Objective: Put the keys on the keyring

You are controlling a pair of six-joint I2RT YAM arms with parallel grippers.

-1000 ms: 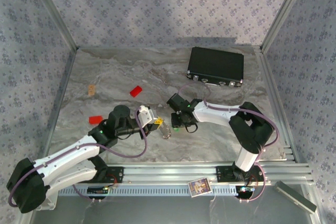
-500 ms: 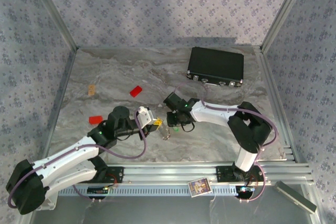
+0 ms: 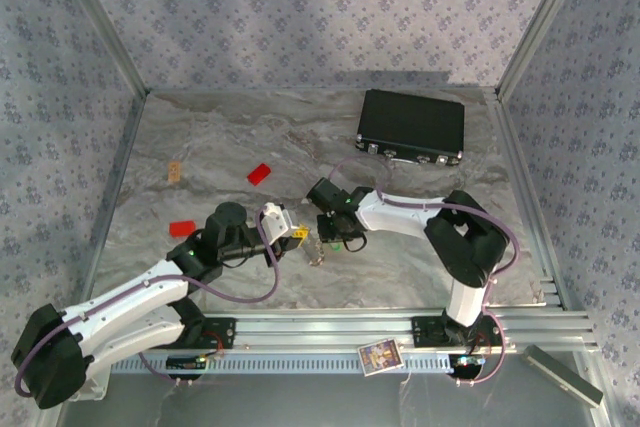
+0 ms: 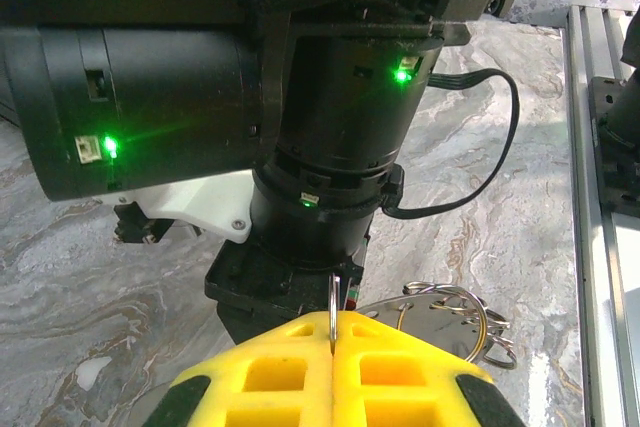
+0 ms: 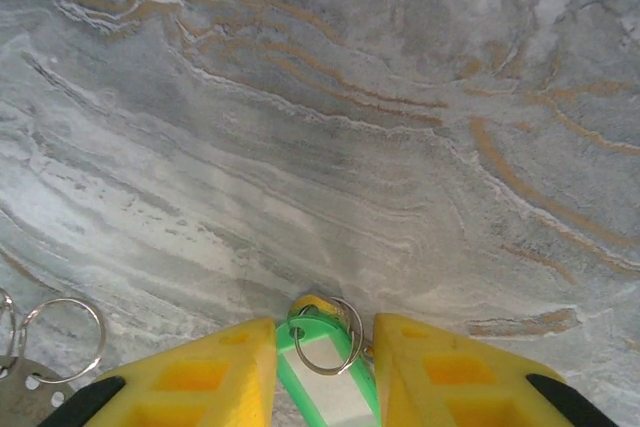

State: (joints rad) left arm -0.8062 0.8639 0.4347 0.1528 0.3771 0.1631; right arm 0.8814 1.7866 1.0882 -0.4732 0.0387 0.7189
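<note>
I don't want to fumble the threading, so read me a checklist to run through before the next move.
1. Hold: left gripper shut on the keyring: ok.
2. Pick: green key between the right gripper fingers: ok.
3. The key's small ring sticking out past those fingers: ok.
4. Keyring's split pried open: cannot tell.
5. Small ring lined up with keyring: cannot tell.

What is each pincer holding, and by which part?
The left pincer pinches the keyring edge-on by its thin wire loop; the right pincer holds nothing yet, its open fingers on either side of the green key's plastic head.
</note>
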